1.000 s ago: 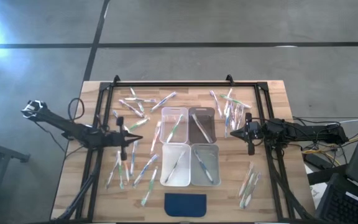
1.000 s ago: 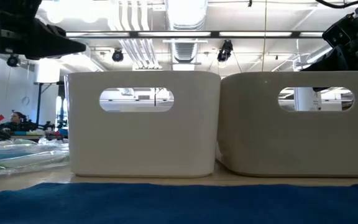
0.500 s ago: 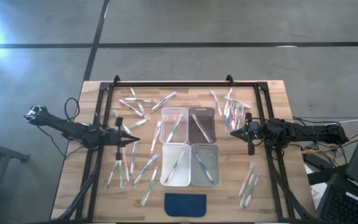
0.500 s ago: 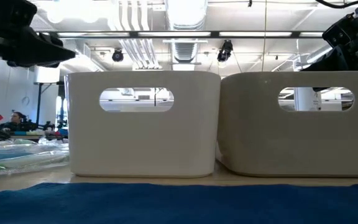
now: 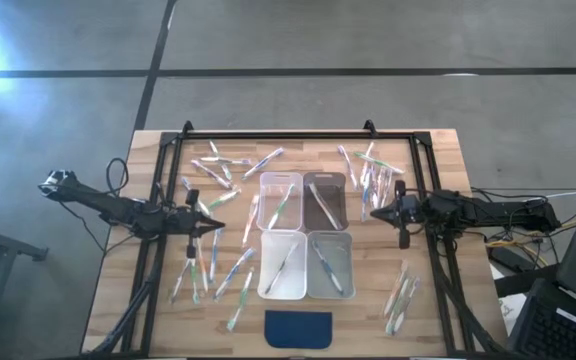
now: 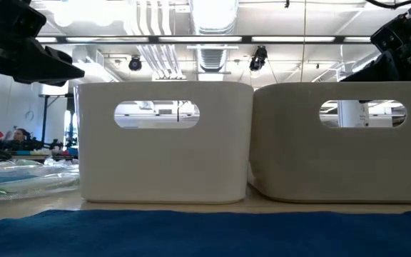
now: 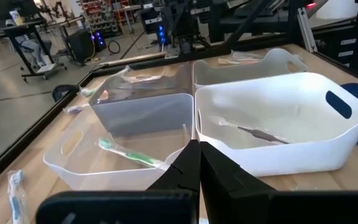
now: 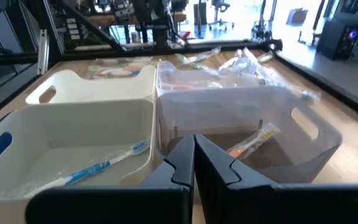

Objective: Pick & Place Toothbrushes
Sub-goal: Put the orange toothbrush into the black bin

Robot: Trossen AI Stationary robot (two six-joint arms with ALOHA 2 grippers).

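Left hand and right hand hover fully closed, empty, beside bins.

Four plastic bins stand in a two-by-two block at the centre of the wooden table. A dark blue pad lies at the near edge.

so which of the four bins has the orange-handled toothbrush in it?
The smoky grey translucent bin, far right of the four from above; its orange-handled toothbrush stands out. The others hold green, blue or dark brushes.
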